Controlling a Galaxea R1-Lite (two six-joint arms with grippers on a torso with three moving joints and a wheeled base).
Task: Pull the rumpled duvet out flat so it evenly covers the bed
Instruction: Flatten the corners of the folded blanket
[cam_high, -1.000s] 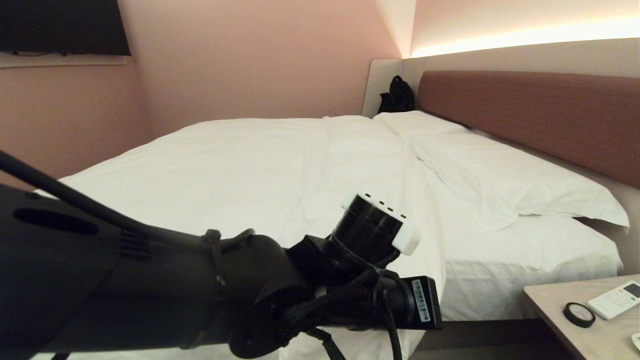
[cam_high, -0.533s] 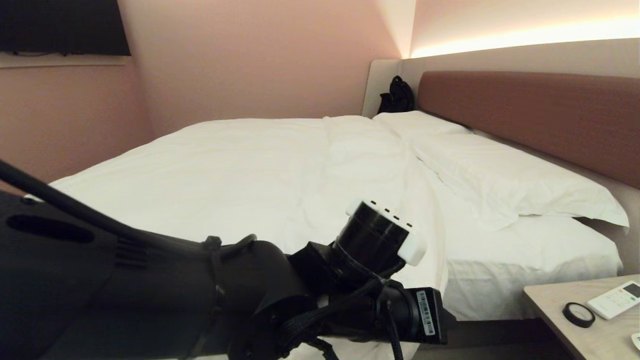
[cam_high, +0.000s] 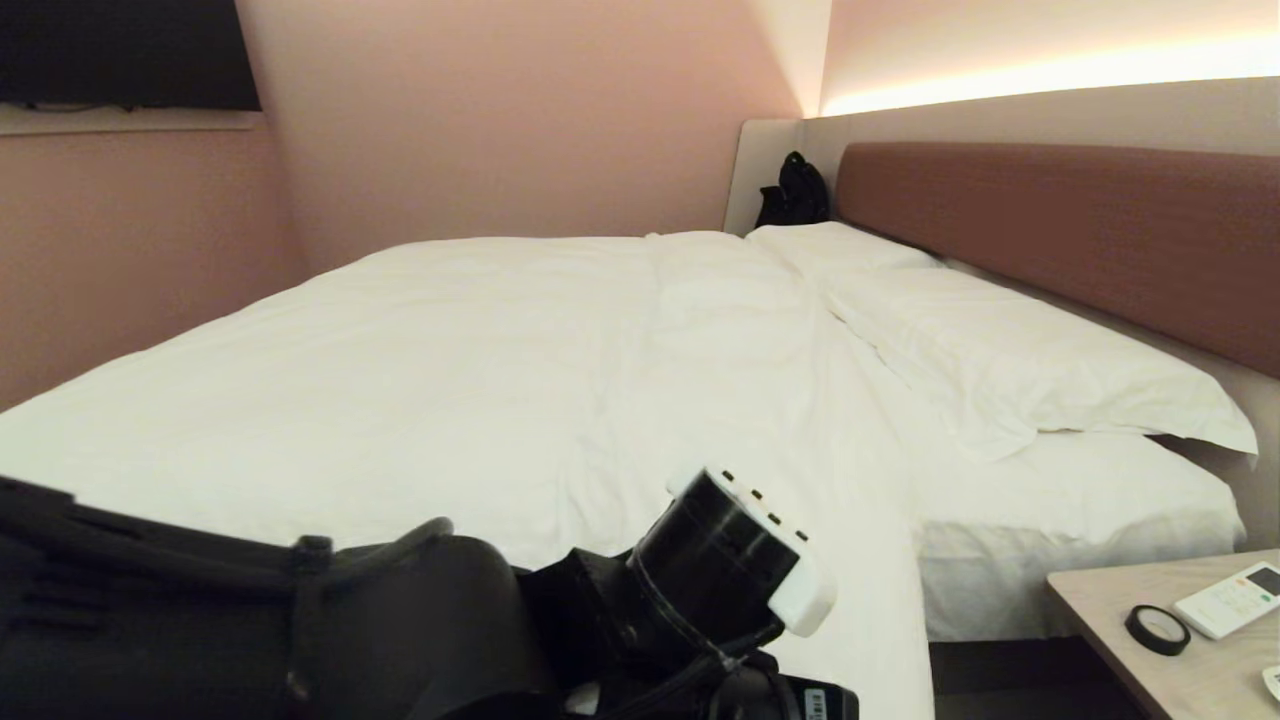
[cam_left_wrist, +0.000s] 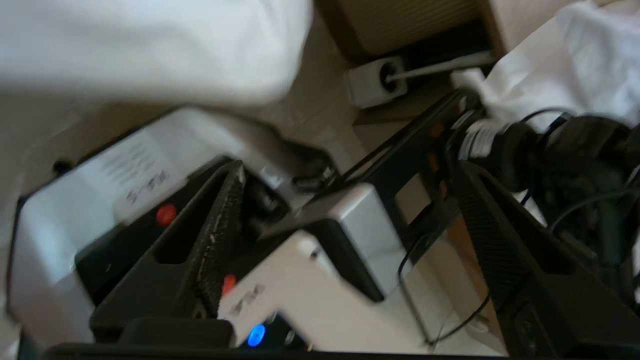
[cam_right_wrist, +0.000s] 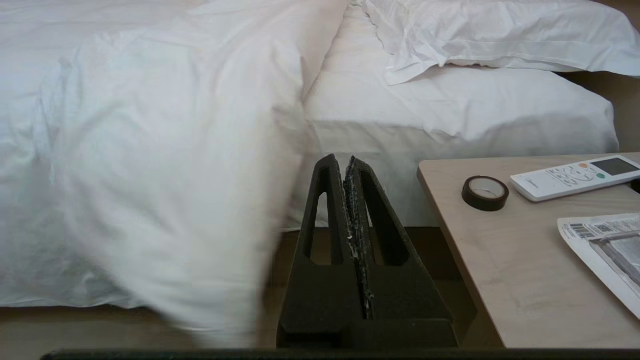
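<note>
White duvet (cam_high: 480, 380) covers the bed (cam_high: 1080, 520); left claw (cam_left_wrist: 350, 210) spread, released; right claw (cam_right_wrist: 348, 162) clenched, empty.

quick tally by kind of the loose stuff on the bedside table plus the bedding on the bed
duvet: 1
pillows: 2
tape roll: 1
remote control: 1
printed sheet: 1
total: 6

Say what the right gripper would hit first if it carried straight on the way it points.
Probably the bed: the shut right gripper points at its near side, between the hanging duvet and the bedside table. Depth is unclear.
</note>
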